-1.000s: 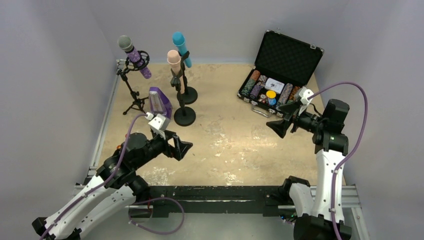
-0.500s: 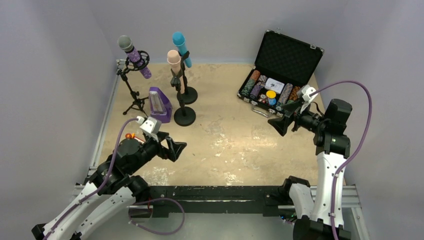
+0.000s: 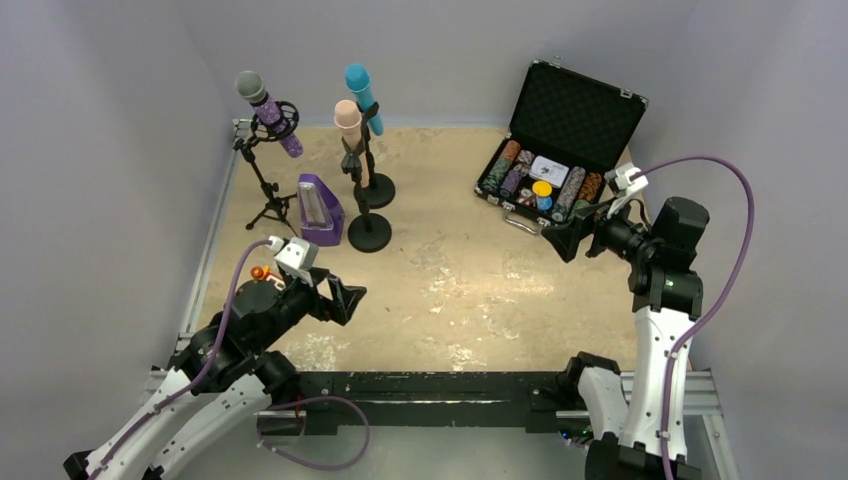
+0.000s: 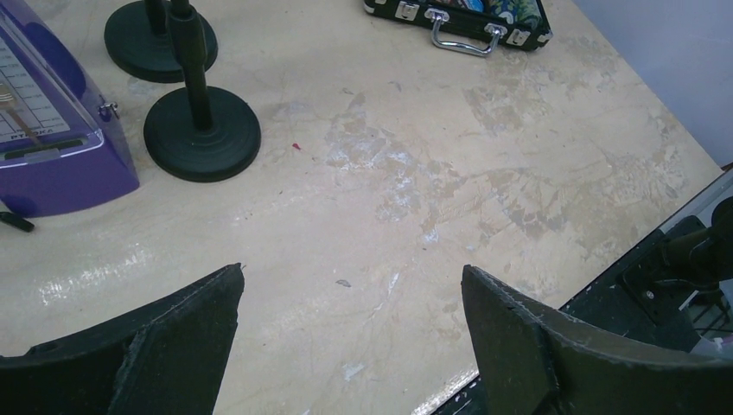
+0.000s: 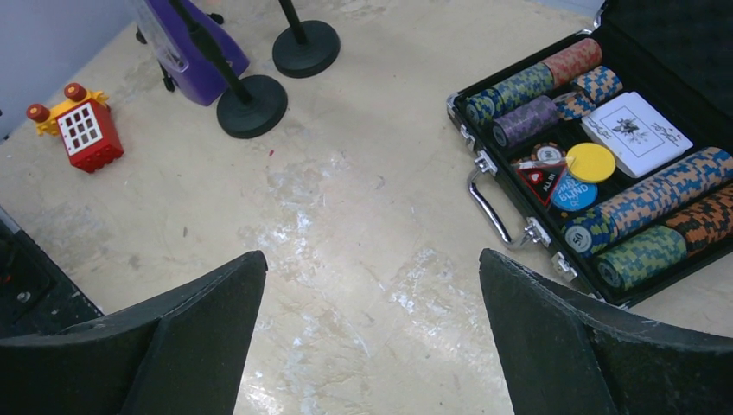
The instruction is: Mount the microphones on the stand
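Three microphones (image 3: 348,118) sit mounted at the far left, while the left pincer (image 3: 352,295) and right pincer (image 3: 556,243) hang spread and empty; a careless left sweep could topple the nearest stand (image 3: 369,232).

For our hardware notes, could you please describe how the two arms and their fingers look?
The left arm and right arm share white lower links, black joints, a looping purple cable and a white wrist camera. Their fingers are broad black wedges.

Mics (image 3: 347,117) on stands (image 3: 369,233) rear L, case (image 3: 580,110) rear R
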`<state>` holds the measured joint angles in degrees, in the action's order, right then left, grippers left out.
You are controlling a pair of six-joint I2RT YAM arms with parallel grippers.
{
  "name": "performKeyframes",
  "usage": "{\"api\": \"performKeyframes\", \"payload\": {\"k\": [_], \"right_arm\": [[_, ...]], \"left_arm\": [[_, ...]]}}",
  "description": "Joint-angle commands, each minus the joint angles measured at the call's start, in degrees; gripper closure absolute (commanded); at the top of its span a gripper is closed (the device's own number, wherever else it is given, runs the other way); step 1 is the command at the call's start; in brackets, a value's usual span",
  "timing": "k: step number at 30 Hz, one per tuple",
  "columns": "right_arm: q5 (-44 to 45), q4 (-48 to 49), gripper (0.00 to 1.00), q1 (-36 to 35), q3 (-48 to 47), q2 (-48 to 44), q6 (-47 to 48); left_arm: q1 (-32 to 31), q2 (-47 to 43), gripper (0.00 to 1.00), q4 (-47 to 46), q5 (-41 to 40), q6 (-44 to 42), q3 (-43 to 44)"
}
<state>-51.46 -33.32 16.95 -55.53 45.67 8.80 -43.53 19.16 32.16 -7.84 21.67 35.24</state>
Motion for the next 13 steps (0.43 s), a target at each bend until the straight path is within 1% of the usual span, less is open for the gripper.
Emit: {"api": "performKeyframes", "payload": {"k": [1, 10, 13], "right_arm": [[1.93, 2.59, 0.02, 0.24, -1.38, -1.94, -2.39], [1.54, 2.32, 0.02, 0.22, -0.75, -2.53, -2.02], [0.33, 4.29, 0.03, 0.2, 0.94, -2.7, -2.1]], "left_arm": [[0.05, -0.42, 0.0, 0.15, -1.29, -1.08, 2.53], [0.09, -1.35, 0.0, 1.99, -1.63, -1.54, 3.52], [0.03, -1.82, 0.0, 2.45, -2.11, -1.7, 3.59]]}}
